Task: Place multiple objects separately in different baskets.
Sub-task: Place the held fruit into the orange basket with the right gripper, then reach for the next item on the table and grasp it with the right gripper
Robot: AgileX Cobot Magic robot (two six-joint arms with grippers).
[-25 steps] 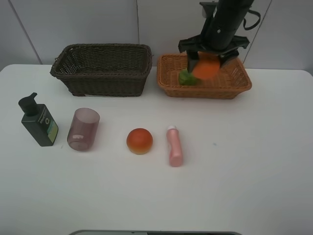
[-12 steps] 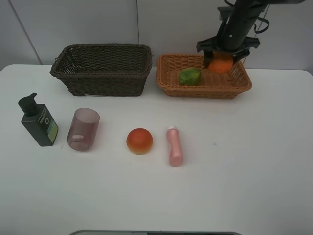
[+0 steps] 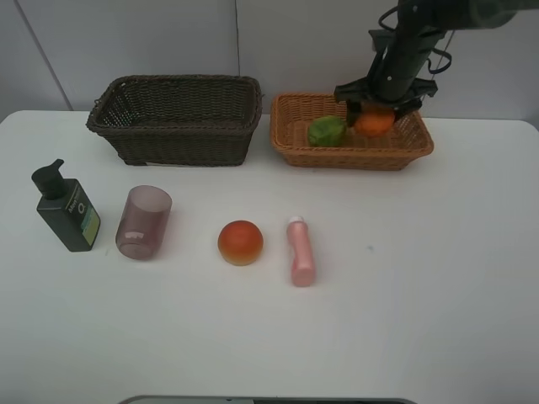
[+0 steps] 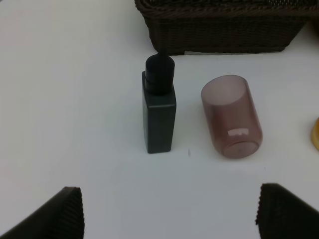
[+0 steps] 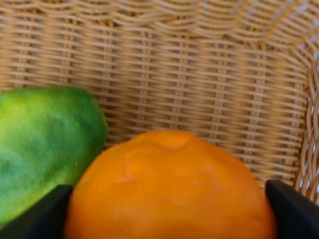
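so far, you have two of six sorted, as i judge it: the green fruit point(image 3: 327, 131) and the orange point(image 3: 374, 123) sit side by side in the light basket point(image 3: 290, 145), while the dark basket point(image 3: 173, 145) shows nothing inside. the red-orange fruit point(image 3: 240, 242), pink bottle point(image 3: 301, 251), pump bottle point(image 3: 67, 212) and purple cup point(image 3: 143, 222) wait on the table point(image 3: 421, 295). your right gripper point(image 3: 376, 111) reaches down into the light basket, jaws straddling the orange; whether they pinch it or stand clear, i cannot tell. your left gripper point(image 4: 169, 211) hangs wide, holding nothing, facing the pump bottle and cup.
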